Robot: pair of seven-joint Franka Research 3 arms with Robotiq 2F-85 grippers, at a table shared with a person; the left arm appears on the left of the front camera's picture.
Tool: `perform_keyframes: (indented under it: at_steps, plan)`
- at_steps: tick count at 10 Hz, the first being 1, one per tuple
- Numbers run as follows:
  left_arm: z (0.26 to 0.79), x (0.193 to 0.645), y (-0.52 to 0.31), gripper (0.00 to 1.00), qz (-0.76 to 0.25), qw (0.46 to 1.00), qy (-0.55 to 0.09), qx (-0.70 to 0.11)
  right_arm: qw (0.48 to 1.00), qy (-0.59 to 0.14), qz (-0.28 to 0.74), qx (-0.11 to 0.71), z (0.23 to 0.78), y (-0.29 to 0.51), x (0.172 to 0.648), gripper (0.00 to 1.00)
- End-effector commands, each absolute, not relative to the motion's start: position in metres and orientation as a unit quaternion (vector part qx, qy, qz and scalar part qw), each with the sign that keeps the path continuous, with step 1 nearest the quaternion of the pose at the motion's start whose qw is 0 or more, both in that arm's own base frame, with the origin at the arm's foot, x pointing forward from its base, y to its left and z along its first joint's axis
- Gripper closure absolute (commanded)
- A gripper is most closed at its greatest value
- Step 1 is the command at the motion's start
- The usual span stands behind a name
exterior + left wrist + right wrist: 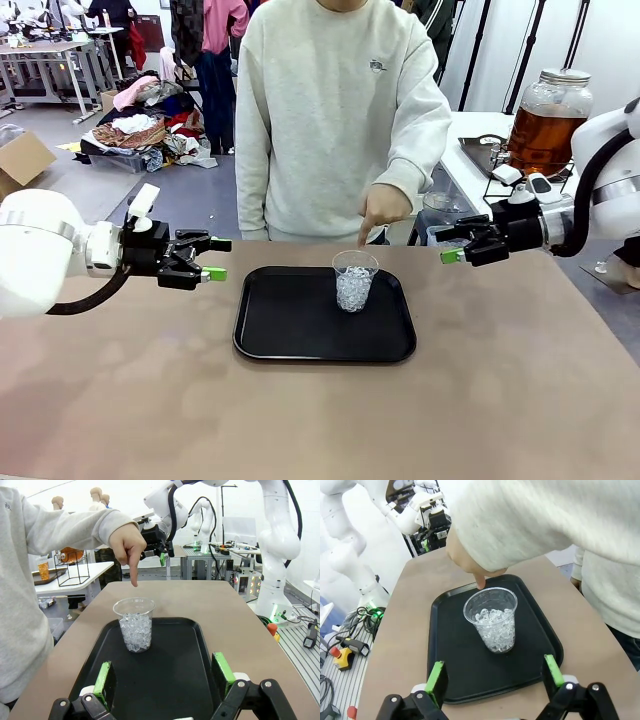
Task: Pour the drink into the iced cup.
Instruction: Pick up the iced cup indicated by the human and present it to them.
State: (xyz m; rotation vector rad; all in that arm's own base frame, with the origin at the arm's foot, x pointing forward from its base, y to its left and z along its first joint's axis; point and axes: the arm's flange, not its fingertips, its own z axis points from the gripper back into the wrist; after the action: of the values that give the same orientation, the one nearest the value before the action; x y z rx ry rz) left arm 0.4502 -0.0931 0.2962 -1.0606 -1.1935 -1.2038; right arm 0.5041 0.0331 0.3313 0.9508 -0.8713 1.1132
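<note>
The clear, tapered iced cup [355, 281] stands on a glossy black rounded tray [285, 330] between the left pincer [217, 259] and right pincer [447, 244], both spread empty, with the amber drink [540, 138] in a glass jar [555, 97] far right.

A black tray [290, 330] lies on the brown table [500, 400] — cardboard box [20, 160] beyond

Bright even indoor light, soft faint shadows, sharp focus, wide-angle bending at wrist-view edges
</note>
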Motion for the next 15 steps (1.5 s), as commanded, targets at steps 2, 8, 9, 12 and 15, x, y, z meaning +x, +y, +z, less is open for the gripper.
perform_keyframes:
  at_steps: [2, 8, 9, 12, 15]
  plan:
    - [0.297, 0.45, -0.093, 0.0, -0.508, 0.538, -0.504, -0.445, 0.659, -0.385, 0.492, 0.42, 0.331, 0.033, 0.504, 0.0]
    - [0.297, 0.45, -0.093, 0.0, -0.508, 0.538, -0.504, -0.445, 0.586, -0.439, 0.535, 0.421, 0.28, 0.058, 0.537, 0.0]
    - [0.297, 0.45, -0.093, 0.0, -0.508, 0.538, -0.504, -0.445, 0.582, -0.433, 0.527, 0.443, 0.272, 0.064, 0.54, 0.0]
    - [0.297, 0.45, -0.093, 0.0, -0.508, 0.538, -0.504, -0.445, 0.556, -0.442, 0.531, 0.462, 0.254, 0.077, 0.546, 0.0]
    - [0.297, 0.45, -0.093, 0.0, -0.508, 0.538, -0.504, -0.445, 0.574, -0.441, 0.528, 0.445, 0.25, 0.079, 0.548, 0.0]
